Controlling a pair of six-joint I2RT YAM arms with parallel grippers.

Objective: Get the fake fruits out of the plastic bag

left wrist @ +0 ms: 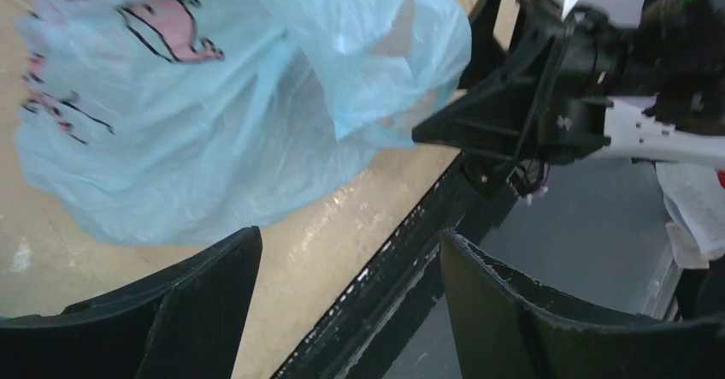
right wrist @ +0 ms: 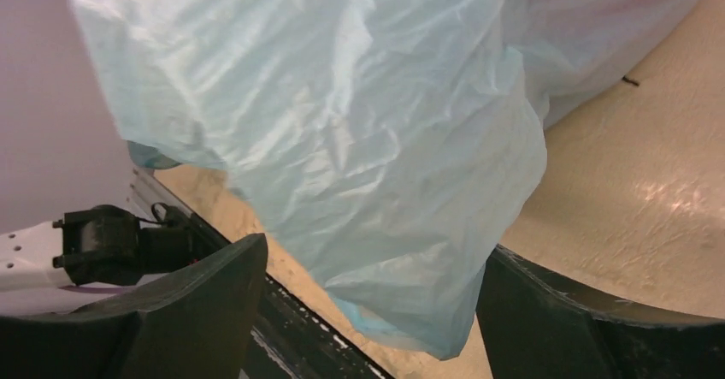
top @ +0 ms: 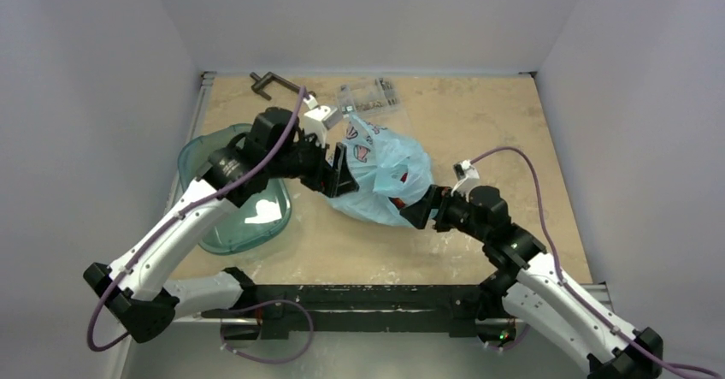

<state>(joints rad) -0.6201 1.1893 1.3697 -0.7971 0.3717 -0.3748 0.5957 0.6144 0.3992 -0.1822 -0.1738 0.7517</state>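
The bag, thin, light-blue and translucent, is seen crumpled in a loose heap near the middle of the table. A light-blue part with pink-and-black print is turned up at its far left. The fruits are mostly hidden inside; only a red patch is glimpsed at the near edge.

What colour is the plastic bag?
The plastic bag is light blue with pink-and-black printed figures, best in the left wrist view.
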